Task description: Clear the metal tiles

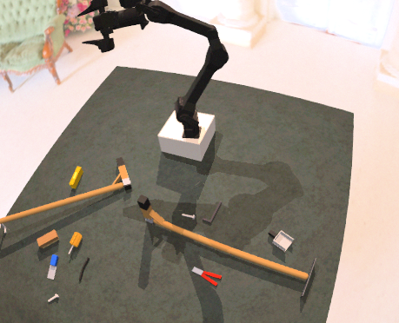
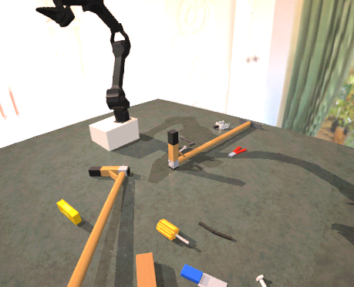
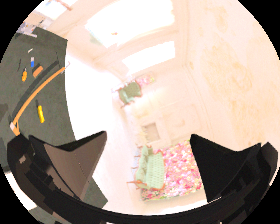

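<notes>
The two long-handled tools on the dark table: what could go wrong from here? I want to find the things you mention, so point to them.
The gripper [image 1: 97, 27] is open and beyond the table edge, so it could come back misaligned and knock a handle. The two long-handled tools [image 1: 62, 203] [image 1: 236, 252] look much alike, so it might choose the wrong one. The red-handled tool [image 1: 210, 277] [image 2: 238, 151] lies close by and might get bumped.
</notes>
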You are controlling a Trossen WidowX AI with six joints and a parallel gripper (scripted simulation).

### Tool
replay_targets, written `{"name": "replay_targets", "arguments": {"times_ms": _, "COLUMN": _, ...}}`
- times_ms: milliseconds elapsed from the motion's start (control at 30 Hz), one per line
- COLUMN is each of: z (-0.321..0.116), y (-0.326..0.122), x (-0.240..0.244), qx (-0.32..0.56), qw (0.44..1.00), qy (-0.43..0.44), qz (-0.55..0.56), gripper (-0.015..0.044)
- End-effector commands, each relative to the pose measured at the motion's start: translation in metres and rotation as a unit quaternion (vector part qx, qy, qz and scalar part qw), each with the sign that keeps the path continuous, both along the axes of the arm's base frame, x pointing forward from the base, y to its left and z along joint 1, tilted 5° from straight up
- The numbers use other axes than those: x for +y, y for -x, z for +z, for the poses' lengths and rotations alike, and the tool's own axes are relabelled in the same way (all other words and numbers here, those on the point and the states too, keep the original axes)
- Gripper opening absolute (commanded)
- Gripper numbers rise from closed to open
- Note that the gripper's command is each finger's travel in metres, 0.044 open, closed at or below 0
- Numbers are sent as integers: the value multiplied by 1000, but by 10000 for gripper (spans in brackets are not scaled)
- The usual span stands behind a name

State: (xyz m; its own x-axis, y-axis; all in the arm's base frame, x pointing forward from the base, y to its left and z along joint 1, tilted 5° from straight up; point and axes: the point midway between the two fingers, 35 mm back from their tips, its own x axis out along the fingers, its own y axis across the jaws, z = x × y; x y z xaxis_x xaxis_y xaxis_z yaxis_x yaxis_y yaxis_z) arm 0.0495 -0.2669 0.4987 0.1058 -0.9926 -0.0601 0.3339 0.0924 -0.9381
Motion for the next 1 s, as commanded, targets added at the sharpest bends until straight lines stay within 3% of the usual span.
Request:
{"name": "replay_targets", "arguments": {"times_ms": 0, "z": 10, "y": 10, "x": -7, "qx": 45, "qw": 999, "qy": 8, "qz": -14, "gripper": 440}}
{"name": "replay_targets", "arguments": {"times_ms": 967, "z": 72, "y": 90, "x": -27, "qx": 332, "qw": 935, "qy": 29, "qz": -122, "gripper": 440}}
